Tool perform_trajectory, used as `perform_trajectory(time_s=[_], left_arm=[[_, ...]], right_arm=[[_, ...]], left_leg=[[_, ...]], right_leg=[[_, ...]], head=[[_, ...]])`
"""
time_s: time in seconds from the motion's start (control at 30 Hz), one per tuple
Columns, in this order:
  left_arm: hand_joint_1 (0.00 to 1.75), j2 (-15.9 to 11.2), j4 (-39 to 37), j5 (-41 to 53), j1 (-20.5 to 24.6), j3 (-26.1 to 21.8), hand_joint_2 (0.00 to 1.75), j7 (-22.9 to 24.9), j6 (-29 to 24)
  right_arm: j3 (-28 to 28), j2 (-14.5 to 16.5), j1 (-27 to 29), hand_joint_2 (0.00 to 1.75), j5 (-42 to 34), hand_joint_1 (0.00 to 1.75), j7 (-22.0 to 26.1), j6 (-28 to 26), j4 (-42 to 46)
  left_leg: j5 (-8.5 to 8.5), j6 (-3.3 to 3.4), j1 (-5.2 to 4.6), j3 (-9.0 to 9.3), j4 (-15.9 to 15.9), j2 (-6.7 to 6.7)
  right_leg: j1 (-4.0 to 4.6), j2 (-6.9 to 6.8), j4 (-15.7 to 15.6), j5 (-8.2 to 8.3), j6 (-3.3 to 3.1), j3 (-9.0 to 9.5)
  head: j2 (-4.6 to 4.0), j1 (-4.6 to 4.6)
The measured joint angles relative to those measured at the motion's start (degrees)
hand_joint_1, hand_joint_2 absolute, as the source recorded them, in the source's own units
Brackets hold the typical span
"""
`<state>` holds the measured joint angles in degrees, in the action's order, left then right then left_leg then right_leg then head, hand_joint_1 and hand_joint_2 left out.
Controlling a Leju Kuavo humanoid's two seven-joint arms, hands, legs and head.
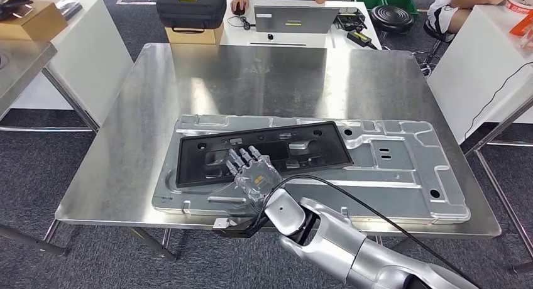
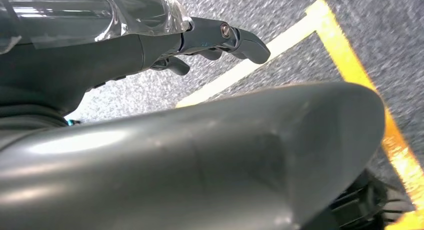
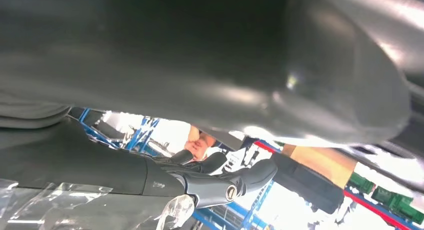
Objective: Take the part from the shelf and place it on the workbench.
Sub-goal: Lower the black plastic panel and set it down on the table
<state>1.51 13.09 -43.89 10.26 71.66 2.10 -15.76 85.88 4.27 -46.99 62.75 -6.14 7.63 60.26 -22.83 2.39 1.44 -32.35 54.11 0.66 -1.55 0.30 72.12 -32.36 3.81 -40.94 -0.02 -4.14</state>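
Head view: the robot's right hand (image 1: pixel 254 176) hovers above a black plastic panel (image 1: pixel 264 151), fingers spread and pointing forward, palm down, not clearly gripping it. The panel, which looks to be the part named in the task, lies on a large silver metal plate (image 1: pixel 390 169) that itself rests on the steel workbench (image 1: pixel 251 81); the placing therefore looks all but done, with only the pull-back to come. The risk from here is in the withdrawal: if the fingers drag as the arm pulls back, the light panel could slide across the smooth plate or twist out of line, and the cable (image 1: pixel 352 198) looping over the forearm could snag the plate's near edge. A person's hand (image 1: pixel 239 1) rests on a mouse at a white desk (image 1: pixel 295 31) beyond the bench, well apart from the robot's reach. From the right wrist view, the thumb and dark fingers (image 3: pixel 220 182) stand extended with nothing between them, against a blurred background of blue racking, but the panel itself cannot be made out there. From the left wrist view, the left hand (image 2: pixel 150 45) hangs over grey carpet and yellow floor tape (image 2: pixel 350 65), fingers loosely apart and holding nothing.
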Motion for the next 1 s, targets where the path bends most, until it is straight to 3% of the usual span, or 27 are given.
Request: perform_trajectory(time_s=[0.03, 0.07, 0.1, 0.17, 0.23, 0.3, 0.33, 0.4, 0.47, 0.5, 0.53, 0.57, 0.63, 0.7, 0.73, 0.8, 0.83, 0.87, 0.97, 1.0], left_arm=[[0.0, 0.0, 0.0, 0.0, -0.01, -0.01, 0.0, 0.0, 0.0], [0.0, 0.0, 0.0, 0.0, -0.02, -0.02, 0.0, 0.0, -0.01], [0.0, 0.01, 0.0, 0.0, -0.02, -0.03, 0.0, 0.0, -0.01], [0.0, 0.06, 0.0, 0.01, 0.02, -0.05, 0.0, 0.01, -0.02], [0.0, 0.12, 0.0, 0.02, 0.07, -0.07, 0.0, 0.02, -0.02], [0.0, 0.13, 0.0, 0.02, 0.03, -0.08, 0.0, 0.03, -0.02], [0.0, 0.13, 0.0, 0.02, -0.04, -0.09, 0.0, 0.04, -0.02], [0.0, 0.13, 0.0, 0.02, -0.12, -0.12, 0.0, 0.06, -0.03], [0.0, 0.13, 0.0, 0.02, -0.14, -0.19, 0.0, 0.07, -0.04], [0.0, 0.13, 0.0, 0.02, -0.14, -0.22, 0.0, 0.07, -0.04], [0.0, 0.13, 0.0, 0.02, -0.14, -0.24, 0.0, 0.07, -0.04], [0.0, 0.13, 0.0, 0.02, -0.13, -0.26, 0.0, 0.07, -0.04], [0.0, 0.12, 0.0, 0.02, -0.03, -0.28, 0.0, 0.07, -0.04], [0.0, 0.12, 0.0, 0.04, 0.21, -0.3, 0.0, 0.05, -0.04], [0.0, 0.12, 0.0, 0.06, 0.31, -0.3, 0.0, 0.05, -0.03], [0.0, 0.12, 0.0, 0.09, 0.33, -0.3, 0.0, 0.05, -0.01], [0.0, 0.13, 0.0, 0.1, 0.28, -0.3, 0.0, 0.06, 0.01], [0.0, 0.14, 0.0, 0.11, 0.26, -0.3, 0.0, 0.07, 0.03], [0.0, 0.15, 0.0, 0.12, 0.32, -0.3, 0.0, 0.07, 0.04], [0.0, 0.15, 0.0, 0.12, 0.32, -0.3, 0.0, 0.07, 0.04]], right_arm=[[0.0, -0.05, 0.03, 0.0, -0.07, 0.0, -0.02, 0.0, 0.0], [0.0, -0.09, 0.05, 0.0, -0.12, 0.0, -0.03, 0.0, 0.0], [-0.01, -0.11, 0.04, 0.0, -0.15, 0.0, -0.05, 0.0, 0.0], [-0.02, -0.1, -0.04, 0.0, -0.15, 0.0, -0.08, 0.0, 0.01], [-0.03, -0.08, -0.11, 0.0, -0.15, 0.0, -0.11, 0.0, 0.03], [-0.03, -0.09, -0.14, 0.0, -0.15, 0.0, -0.15, 0.0, 0.05], [-0.03, -0.09, -0.16, 0.0, -0.16, 0.0, -0.17, 0.01, 0.05], [-0.03, -0.08, -0.18, 0.0, -0.19, 0.0, -0.23, 0.03, 0.09], [-0.02, -0.09, -0.16, 0.0, -0.21, 0.0, -0.33, 0.07, 0.1], [-0.02, -0.09, -0.15, 0.0, -0.22, 0.0, -0.37, 0.1, 0.1], [-0.01, -0.1, -0.14, 0.0, -0.22, 0.0, -0.4, 0.13, 0.1], [-0.01, -0.1, -0.14, 0.0, -0.22, 0.0, -0.42, 0.15, 0.11], [-0.01, -0.1, -0.14, 0.0, -0.22, 0.0, -0.44, 0.17, 0.11], [-0.03, -0.11, -0.2, 0.0, -0.24, 0.0, -0.49, 0.17, 0.11], [-0.04, -0.11, -0.21, 0.0, -0.3, 0.0, -0.52, 0.16, 0.11], [-0.05, -0.13, -0.13, 0.0, -0.84, 0.0, -0.64, 0.09, 0.11], [-0.07, -0.17, -0.05, 0.0, -1.21, 0.0, -0.75, 0.04, 0.1], [-0.1, -0.24, 0.03, 0.0, -1.64, 0.0, -0.87, -0.03, 0.1], [-0.29, -0.55, 0.3, 0.0, -2.74, 0.0, -1.4, -0.67, 0.07], [-0.42, -0.67, 0.5, 0.0, -3.37, 0.0, -1.76, -1.16, 0.05]], left_leg=[[0.47, -0.01, -0.15, -0.62, 0.03, -0.04], [0.92, -0.06, -0.25, -1.17, 0.04, -0.06], [1.35, -0.17, -0.3, -1.63, 0.05, -0.07], [2.16, -0.62, -0.4, -2.29, 0.06, -0.09], [3.11, -1.33, -0.35, -2.61, -0.21, -0.15], [3.82, -2.03, -0.21, -2.89, -0.58, -0.2], [3.07, -2.28, -0.16, -3.35, -0.08, -0.24], [-1.53, -2.64, 0.02, -5.2, 4.54, -0.31], [-6.86, -3.06, 0.06, -7.39, 12.66, -0.32], [-7.86, -3.23, 0.07, -7.89, 15.89, -0.32], [-7.45, -3.36, 0.07, -7.57, 17.38, -0.32], [-6.01, -3.42, 0.09, -6.27, 16.76, -0.33], [-3.08, -3.39, 0.15, -1.08, 9.88, -0.35], [-2.89, -2.9, -0.04, 3.9, 1.75, -0.26], [-3.3, -2.56, -0.23, 4.95, -0.35, -0.19], [-3.17, -1.68, -0.37, 4.68, -1.16, -0.15], [-2.75, -1.19, -0.35, 4.23, -1.07, -0.2], [-2.25, -0.6, -0.28, 3.75, -1.06, -0.27], [-0.63, 0.41, -0.48, 2.0, -1.04, -0.42], [-0.08, 0.45, -0.6, 1.36, -1.02, -0.45]], right_leg=[[0.11, 0.0, 0.55, 0.47, -0.16, 0.8], [0.22, 0.0, -1.28, 1.83, -0.41, 2.74], [0.36, 0.01, -4.99, 3.34, -0.77, 5.65], [0.81, 0.06, -14.0, 4.55, -1.45, 11.63], [1.31, 0.11, -18.45, 4.38, -1.85, 14.03], [1.33, -0.05, -19.03, 5.25, -2.39, 13.59], [1.19, -0.15, -19.28, 5.84, -2.82, 13.16], [0.88, -0.37, -19.67, 7.21, -3.64, 11.93], [0.93, -0.39, -19.65, 8.33, -3.96, 10.46], [0.97, -0.41, -19.61, 8.85, -3.91, 9.74], [0.98, -0.43, -19.55, 9.36, -3.84, 9.05], [0.97, -0.43, -19.47, 9.83, -3.71, 8.39], [0.96, -0.41, -19.2, 10.61, -3.25, 7.24], [1.14, -0.42, -18.89, 11.37, -2.65, 6.38], [1.21, -0.44, -18.82, 11.86, -2.34, 6.02], [1.19, -0.41, -18.7, 12.59, -1.71, 5.4], [1.1, -0.38, -18.19, 11.96, -1.41, 4.98], [1.03, -0.35, -16.64, 10.28, -1.15, 4.3], [0.92, -0.33, -5.38, 2.07, -0.76, 0.97], [0.93, -0.32, -1.78, 0.69, -0.75, 0.3]], head=[[0.0, 0.0], [0.0, -0.01], [0.0, -0.02], [0.0, -0.01], [0.0, 0.07], [0.0, 0.1], [0.0, 0.16], [0.0, 0.31], [0.0, 0.41], [0.0, 0.41], [0.0, 0.42], [0.0, 0.43], [0.0, 0.43], [0.0, 0.43], [0.0, 0.44], [0.0, 0.46], [0.0, 0.47], [0.0, 0.49], [0.0, 0.48], [0.0, 0.48]])
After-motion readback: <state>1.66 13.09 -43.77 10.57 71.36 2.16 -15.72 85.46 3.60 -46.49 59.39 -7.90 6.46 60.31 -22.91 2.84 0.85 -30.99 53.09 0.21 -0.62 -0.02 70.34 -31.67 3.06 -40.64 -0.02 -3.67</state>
